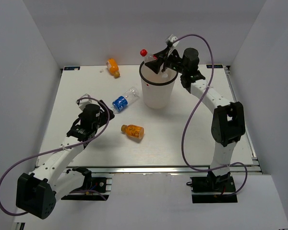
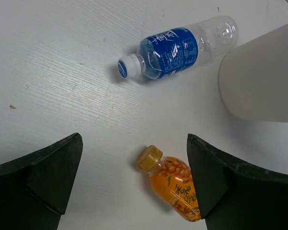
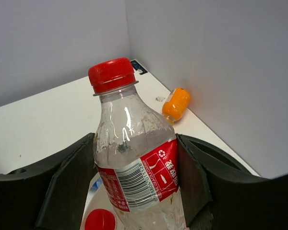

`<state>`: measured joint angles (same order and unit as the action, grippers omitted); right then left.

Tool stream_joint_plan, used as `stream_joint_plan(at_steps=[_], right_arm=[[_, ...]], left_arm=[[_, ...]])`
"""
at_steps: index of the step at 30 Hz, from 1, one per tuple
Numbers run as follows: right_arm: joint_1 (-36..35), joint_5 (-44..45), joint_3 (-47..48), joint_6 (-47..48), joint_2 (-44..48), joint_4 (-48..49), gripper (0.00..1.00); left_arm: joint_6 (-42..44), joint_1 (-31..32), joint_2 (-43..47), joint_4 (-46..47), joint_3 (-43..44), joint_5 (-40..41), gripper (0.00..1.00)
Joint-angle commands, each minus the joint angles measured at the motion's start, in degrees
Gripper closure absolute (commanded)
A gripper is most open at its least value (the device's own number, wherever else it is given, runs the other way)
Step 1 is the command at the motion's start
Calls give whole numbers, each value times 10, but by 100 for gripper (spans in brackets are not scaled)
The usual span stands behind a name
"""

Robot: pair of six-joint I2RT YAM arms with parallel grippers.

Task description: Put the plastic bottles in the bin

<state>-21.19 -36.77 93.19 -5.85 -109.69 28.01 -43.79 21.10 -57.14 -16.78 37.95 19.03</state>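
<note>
Release over the bin (image 1: 157, 93) is the step we judge to be in hand. From the top camera we see the right hand (image 1: 158, 61) above the bin's black rim, grasping a red-label bottle (image 1: 150, 57) that is tilted, its cap pointing up and left past the rim. On the desk (image 1: 192, 139) lie a blue-label bottle (image 1: 122, 102) just beside the bin, a near orange bottle (image 1: 133, 131), and a far orange bottle (image 1: 113, 67) by the back wall. The left hand (image 1: 102, 111) hovers near the blue-label one, released and empty.

From the left wrist we look between wide-spread fingers at the near orange bottle, partly hidden by one finger. Beyond it lies the blue-label bottle, its base close to the bin wall.

From the right wrist we see both pads pressed on the red label. A second red cap (image 3: 98, 220) shows below, seemingly inside the bin. We should bring the bottle's base fully inside the rim before letting go, so it drops in rather than catching the edge.
</note>
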Motion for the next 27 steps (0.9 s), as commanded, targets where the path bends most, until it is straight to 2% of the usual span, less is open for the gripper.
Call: stream_joint_plan(at_steps=[1, 3, 7, 10, 19, 24, 27], right_arm=[[-2, -4, 21, -2, 5, 46, 48], [-3, 14, 0, 2, 12, 54, 41], [-3, 57, -23, 17, 34, 49, 19], [-2, 77, -37, 34, 56, 42, 11], [-3, 94, -60, 55, 128, 11, 11], [-2, 99, -135, 74, 197, 33, 11], [-3, 150, -214, 87, 259, 34, 11]], left_arm=[[-7, -3, 24, -25, -2, 13, 2], [-7, -3, 34, -33, -1, 18, 2], [-13, -3, 44, -43, 5, 20, 2], [-23, -3, 41, -41, 5, 7, 2], [-67, -3, 13, -45, 3, -33, 2], [-91, -3, -21, -5, -12, -79, 2], [-108, -2, -54, 37, -17, -131, 2]])
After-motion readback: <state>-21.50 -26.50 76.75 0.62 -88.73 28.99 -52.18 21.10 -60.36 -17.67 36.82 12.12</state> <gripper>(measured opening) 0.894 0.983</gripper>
